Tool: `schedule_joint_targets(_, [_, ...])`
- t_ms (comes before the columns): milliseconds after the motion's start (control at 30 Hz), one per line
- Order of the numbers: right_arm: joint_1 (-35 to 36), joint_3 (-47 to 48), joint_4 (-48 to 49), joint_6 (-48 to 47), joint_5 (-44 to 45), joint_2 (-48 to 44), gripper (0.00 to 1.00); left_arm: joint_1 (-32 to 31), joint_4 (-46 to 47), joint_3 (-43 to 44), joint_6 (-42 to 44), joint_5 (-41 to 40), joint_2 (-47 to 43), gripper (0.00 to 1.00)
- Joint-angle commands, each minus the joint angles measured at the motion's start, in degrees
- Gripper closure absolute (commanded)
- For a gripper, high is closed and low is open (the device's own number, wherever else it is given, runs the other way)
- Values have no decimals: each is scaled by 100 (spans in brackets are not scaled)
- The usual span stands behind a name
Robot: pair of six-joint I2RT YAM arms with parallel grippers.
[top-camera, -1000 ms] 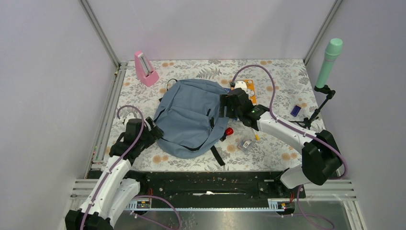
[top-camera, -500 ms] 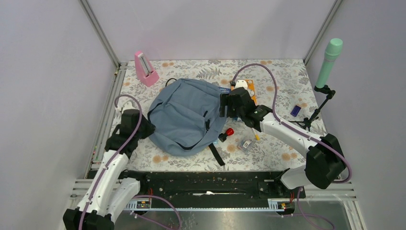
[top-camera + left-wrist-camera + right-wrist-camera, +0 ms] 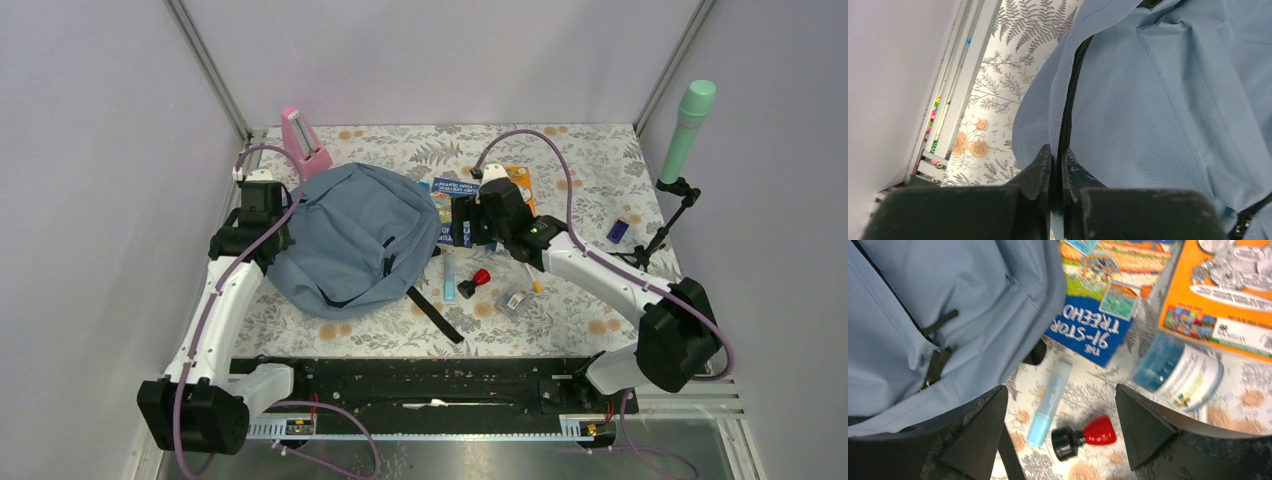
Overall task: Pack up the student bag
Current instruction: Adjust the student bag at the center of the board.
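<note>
**Student bag** (image 3: 355,240): lies flat on the worktop (image 3: 600,170), at 9 o'clock from its centre. Soft grey-blue woven cloth, slumped into a rounded dome. Black zip lines and black webbing straps, one strap trailing toward 5 o'clock. No open mouth shows in any view, and the zip in the left wrist view looks closed.

**Progress (judgement):** early. Nothing can be seen inside the bag, and the loose goods all lie outside it. Opening and loading are left to do.

**Left gripper** (image 3: 1056,152): at the bag's 9 o'clock edge. The jaws are pinched nearly together on the fabric, right at the zip seam.

**Right gripper** (image 3: 1060,390): at 3 o'clock of the bag, hanging over the loose items. The jaws are spread wide and hold nothing.

**Items beside the bag, 2 to 4 o'clock:**
- Glossy paperback book (image 3: 1093,330), blue cover, one corner tucked under the bag's rim.
- Flat orange card pack (image 3: 1228,295).
- Slim pale-blue marker (image 3: 1049,402), smooth plastic.
- Small red-and-black bottle (image 3: 1084,436) on its side.
- Blue-lidded round tub (image 3: 1178,372), blurred.

**Further out:**
- Pink wedge-shaped metronome (image 3: 302,143) at 11 o'clock.
- Green cylinder (image 3: 688,118) on a black stand at the far right.
</note>
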Motion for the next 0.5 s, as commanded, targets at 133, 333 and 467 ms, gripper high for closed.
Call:
schedule_joint_targets(133, [-106, 1654, -115, -455, -479, 1459, 24, 30, 350, 91, 529, -645, 28, 100])
schedule_joint_targets(333, [-217, 3065, -746, -422, -900, 2891, 36, 30, 619, -231, 584, -778, -34, 100])
schedule_joint_targets(467, [-300, 3452, -747, -177, -1383, 3372, 40, 30, 645, -238, 585, -600, -8, 100])
